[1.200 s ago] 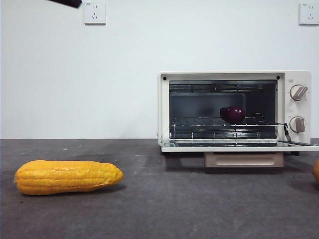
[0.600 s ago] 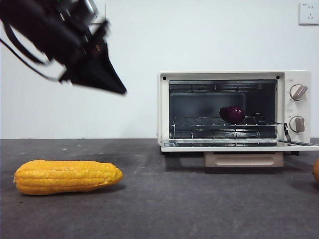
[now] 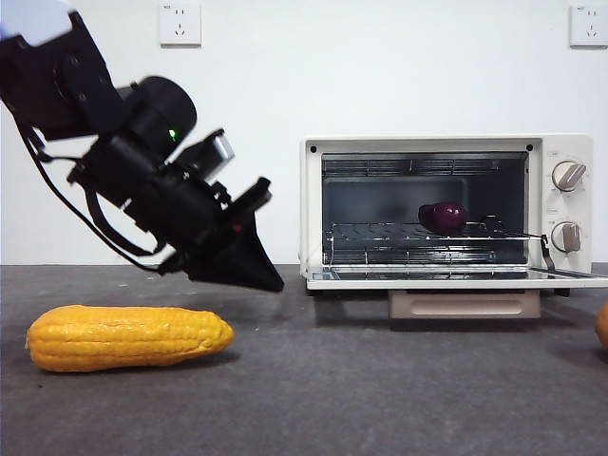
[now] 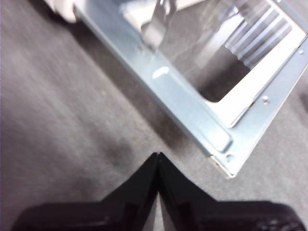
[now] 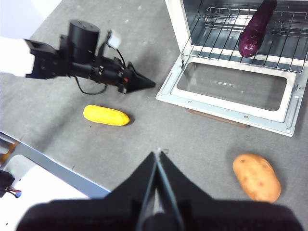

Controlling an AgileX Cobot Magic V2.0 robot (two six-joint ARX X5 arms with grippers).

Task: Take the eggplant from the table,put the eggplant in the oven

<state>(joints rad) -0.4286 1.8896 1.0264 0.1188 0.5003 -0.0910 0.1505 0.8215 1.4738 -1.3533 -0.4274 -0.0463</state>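
Observation:
The dark-purple eggplant (image 3: 444, 218) (image 5: 257, 27) lies on the wire rack inside the cream-white oven (image 3: 570, 142) (image 5: 173, 19), whose glass door (image 5: 231, 86) (image 4: 192, 103) hangs open flat. My left gripper (image 3: 263, 276) (image 4: 158, 156) is shut and empty, hovering low over the grey table (image 3: 332, 380), just off the left corner of the open door; the right wrist view shows it too (image 5: 147, 83). My right gripper (image 5: 158, 155) is shut, high above the table in front of the oven, holding nothing.
A yellow corn cob (image 3: 128, 336) (image 5: 106, 115) lies on the table below the left arm. A brown potato (image 5: 256, 177) sits in front of the door's right part, just showing at the front view's right edge (image 3: 602, 328).
The left arm came down from the upper left corner and moved right and lower, its tip now near the oven door's left corner. Eggplant, corn and oven stayed still.

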